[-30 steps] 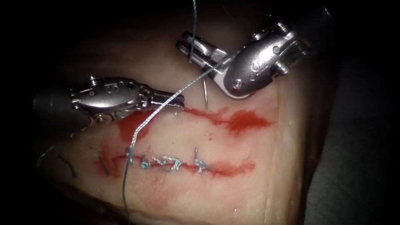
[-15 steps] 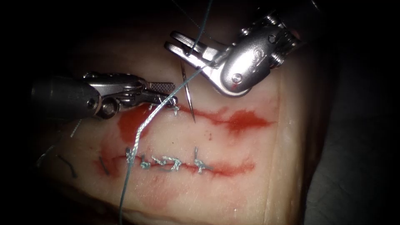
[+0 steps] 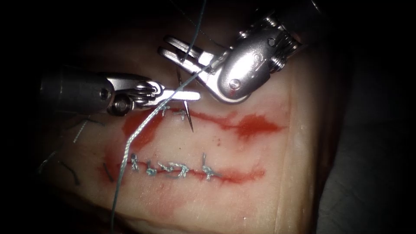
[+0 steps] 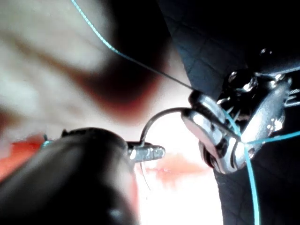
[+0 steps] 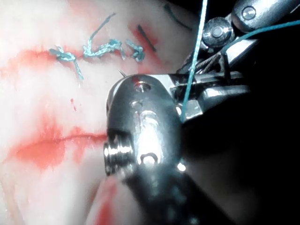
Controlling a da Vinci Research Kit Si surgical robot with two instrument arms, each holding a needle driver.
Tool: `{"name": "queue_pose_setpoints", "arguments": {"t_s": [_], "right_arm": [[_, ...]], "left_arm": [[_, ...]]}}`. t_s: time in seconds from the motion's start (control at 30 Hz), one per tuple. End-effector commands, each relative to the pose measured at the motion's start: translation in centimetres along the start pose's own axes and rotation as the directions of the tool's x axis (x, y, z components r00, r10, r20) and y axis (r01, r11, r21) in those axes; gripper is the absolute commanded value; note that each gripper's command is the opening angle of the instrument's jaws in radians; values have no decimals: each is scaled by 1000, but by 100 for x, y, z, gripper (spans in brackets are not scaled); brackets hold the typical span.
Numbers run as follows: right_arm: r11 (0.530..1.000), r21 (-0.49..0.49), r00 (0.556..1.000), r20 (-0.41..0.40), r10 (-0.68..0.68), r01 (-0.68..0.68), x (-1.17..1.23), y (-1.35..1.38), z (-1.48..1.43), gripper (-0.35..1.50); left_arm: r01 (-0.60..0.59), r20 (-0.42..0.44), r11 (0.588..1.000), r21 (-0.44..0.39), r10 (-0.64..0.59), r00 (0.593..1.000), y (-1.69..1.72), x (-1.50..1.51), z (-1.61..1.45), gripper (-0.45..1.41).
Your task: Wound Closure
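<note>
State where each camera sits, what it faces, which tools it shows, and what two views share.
Endoscope: above and in front of the tissue, facing the cuts; left tool from the left, right tool from the right, holding the needle near one end, tip above the tissue.
Left wrist: along the left shaft, facing the left tool, needle and right tool.
Right wrist: along the right shaft, facing the right tool and stitches.
Shared: endoscope and right wrist both show the stitches.
</note>
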Motion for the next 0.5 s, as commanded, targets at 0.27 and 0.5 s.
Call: {"name": "queue_pose_setpoints", "arguments": {"t_s": [0.27,0.5], "right_arm": [[946,249,964,-114,241,-207,26,-11,-8,46],[941,155,916,-229,329,-299,27,-3,-20,74]], "left_arm": [[168,-102,986,8,-166,981,-3,2,-9,-45],[235,-205,972,9,-228,952,-7,7,-15,-45]]}}
